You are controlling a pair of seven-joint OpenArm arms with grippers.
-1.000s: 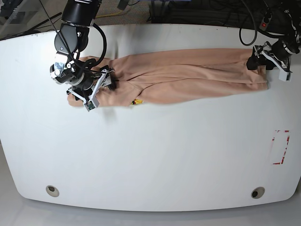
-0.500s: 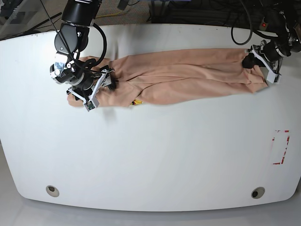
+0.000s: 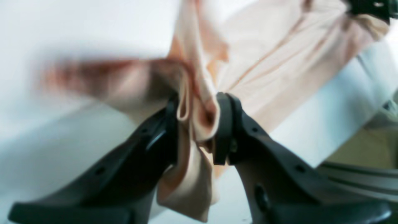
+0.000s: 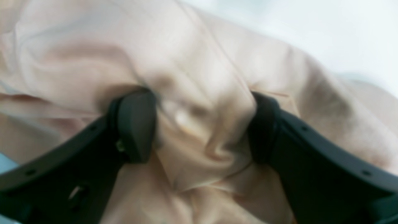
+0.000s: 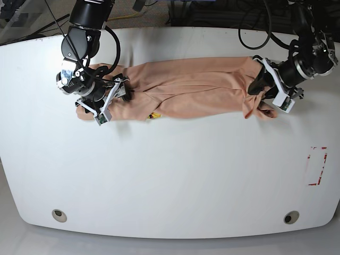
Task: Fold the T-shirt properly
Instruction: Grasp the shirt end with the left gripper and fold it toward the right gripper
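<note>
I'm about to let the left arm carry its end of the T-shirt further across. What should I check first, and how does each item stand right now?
1. Left claw clamped on the T-shirt: ok, a bunched fold sits between its fingers.
2. Right claw pinning the other end: cannot tell, fabric lies between its jaws but they stand apart.
3. Carried end off the white table: ok.
4. Fabric smooth: not ok, creased lengthwise and bunched at the left claw.
5. Yellow tag tucked in: not ok, it peeks out at the near edge.
</note>
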